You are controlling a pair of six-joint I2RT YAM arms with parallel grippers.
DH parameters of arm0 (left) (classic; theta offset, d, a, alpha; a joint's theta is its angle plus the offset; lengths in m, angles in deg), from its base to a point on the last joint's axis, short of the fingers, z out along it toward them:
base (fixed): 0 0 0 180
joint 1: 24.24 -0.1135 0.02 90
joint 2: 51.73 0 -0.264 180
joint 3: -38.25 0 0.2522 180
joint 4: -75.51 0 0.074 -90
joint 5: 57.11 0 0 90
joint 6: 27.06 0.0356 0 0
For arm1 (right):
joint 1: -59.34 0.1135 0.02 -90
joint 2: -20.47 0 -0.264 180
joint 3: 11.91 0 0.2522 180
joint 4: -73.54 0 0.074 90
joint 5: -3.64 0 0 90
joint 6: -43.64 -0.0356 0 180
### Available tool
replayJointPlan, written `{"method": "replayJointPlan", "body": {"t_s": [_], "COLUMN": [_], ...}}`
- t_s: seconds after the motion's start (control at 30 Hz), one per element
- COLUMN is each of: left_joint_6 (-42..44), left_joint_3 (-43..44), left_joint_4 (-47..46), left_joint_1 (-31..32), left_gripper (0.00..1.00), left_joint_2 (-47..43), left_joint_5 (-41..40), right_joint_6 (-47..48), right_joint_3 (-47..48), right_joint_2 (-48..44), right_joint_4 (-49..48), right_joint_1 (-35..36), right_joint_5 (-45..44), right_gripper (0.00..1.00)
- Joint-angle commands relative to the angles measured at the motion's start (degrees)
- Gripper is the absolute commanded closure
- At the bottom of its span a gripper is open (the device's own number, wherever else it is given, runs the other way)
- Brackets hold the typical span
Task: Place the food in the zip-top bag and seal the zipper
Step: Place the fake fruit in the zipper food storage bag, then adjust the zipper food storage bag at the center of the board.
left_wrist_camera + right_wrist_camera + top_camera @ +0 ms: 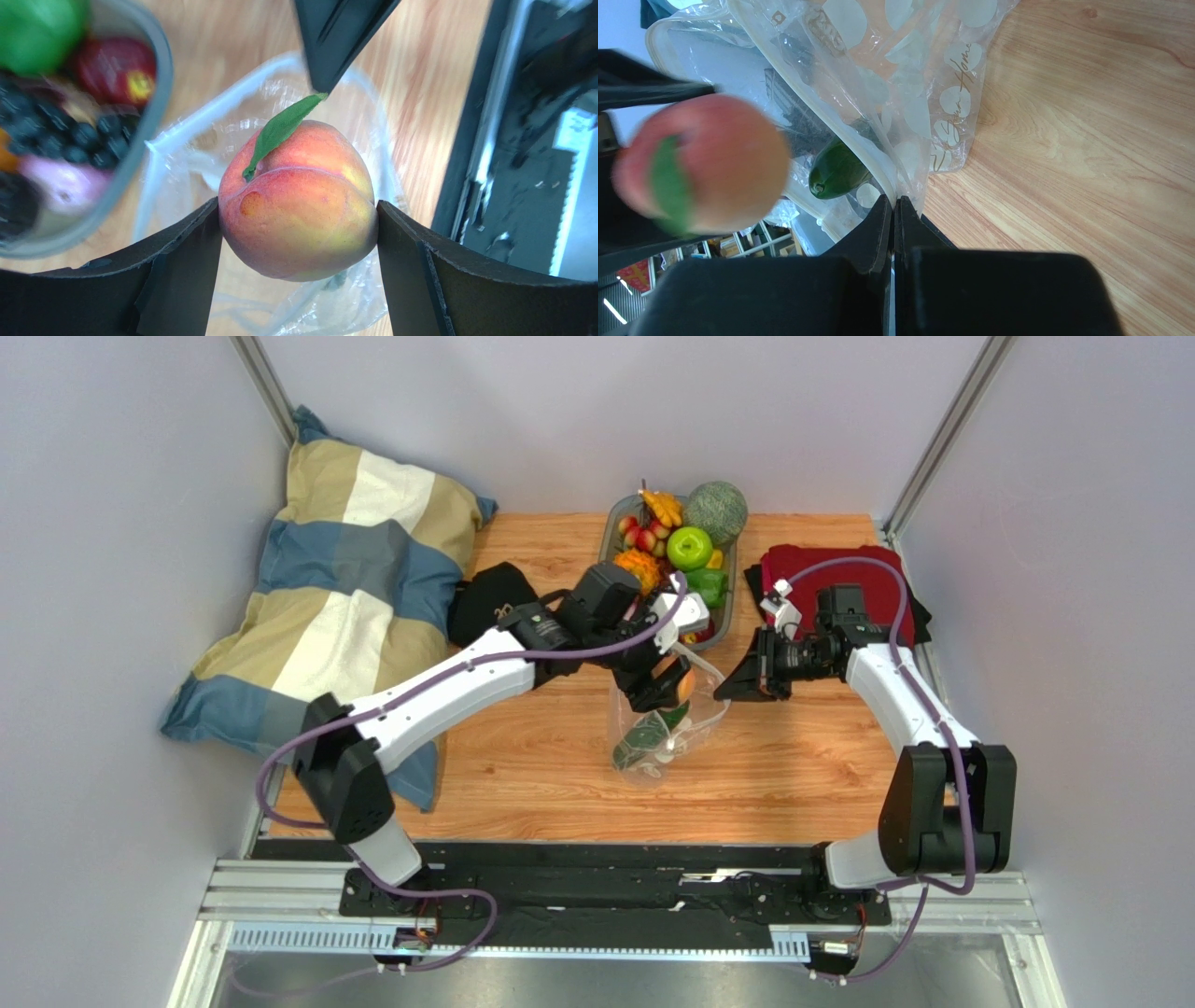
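**Current step: loading.** The left hand [300, 217] is clamped on a peach [302, 175], with one finger against each flank. The fruit hangs directly above the open mouth of the zip-top bag [927, 91] and is not yet inside it. Gripping across the widest part leaves the underside free, so the peach can enter the opening before the fingers meet the plastic.

The right hand [894, 210] has its fingers pressed together on the bag's rim, pinching the plastic close to the zipper [210, 105]. The likely purpose of this hold is support. The bag is floppy and would collapse flat on the table [1088, 140]. Lifting one edge props the mouth open and steadies the bag for when the fruit comes down.

The bag stands near the middle of the table, on the near side of the grey tray [158, 105] of mixed fruit, with its lower part resting on the wood. A dark green item [836, 171] lies inside — its kind cannot be told with confidence.

The zipper is unsealed, and its two strips are spread apart into a loop.

**Next move, as judged:** part the fingers at the bag's mouth, and let the peach drop through the loop.

**Risk:** the peach looks clearly narrower than the opening, but the fruit or a finger may drag the rim down and out of the right hand's pinch.

Sealing is not yet done.
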Motion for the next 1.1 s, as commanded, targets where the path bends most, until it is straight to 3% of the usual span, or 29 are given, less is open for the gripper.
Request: {"method": "replayJointPlan", "body": {"t_s": [0.0, 0.13, 0.23, 0.33, 0.47, 0.57, 0.67, 0.97, 1.0, 1.07], "left_joint_6": [1.2, 1.5, 0.8, -1.9, -5.7, -8.6, -10.2, -16.4, -16.7, -16.8], "left_joint_3": [6.0, 10.2, 8.9, 5.6, 2.0, 0.5, -0.2, 1.8, 2.1, 2.1], "left_joint_4": [6.2, 10.3, 10.6, 8.1, 4.6, 5.8, 7.0, 4.9, 5.4, 5.7], "left_joint_1": [0.6, 0.6, -0.1, -1.7, -5.2, -7.8, -9.6, -10.0, -10.0, -9.9], "left_gripper": [0.44, 0.15, 0.01, 0.01, 0.01, 0.04, 0.16, 0.24, 0.36, 0.51], "left_joint_2": [5.6, 7.4, 3.7, -2.5, -9.0, -10.1, -8.6, -0.4, 0.6, 0.4], "left_joint_5": [-6.4, -7.1, -5.0, -1.5, -5.4, -9.2, -9.3, -3.4, -2.7, 1.8], "right_joint_6": [0.8, 0.8, 0.7, 0.7, 0.9, 0.8, 0.8, 1.5, 1.7, 2.0], "right_joint_3": [2.1, 2.1, 2.1, 2.1, 1.9, 1.6, 1.4, 2.1, 2.2, 2.5], "right_joint_2": [-2.1, -2.3, -2.4, -2.9, -3.4, -3.3, -3.2, -4.6, -5.2, -5.7], "right_joint_4": [0.2, 0.3, 0.4, 0.4, 0.5, 0.5, 0.4, 2.3, 2.8, 3.6], "right_joint_1": [0.3, 0.4, 0.2, 0.3, 0.3, 0.3, 0.3, 0.9, 1.0, 1.0], "right_joint_5": [1.5, 1.6, 1.7, 2.0, 1.9, 2.1, 2.3, 2.3, 2.2, 2.2], "right_gripper": [1.00, 1.00, 1.00, 1.00, 1.00, 1.00, 1.00, 1.00, 1.00, 1.00]}}
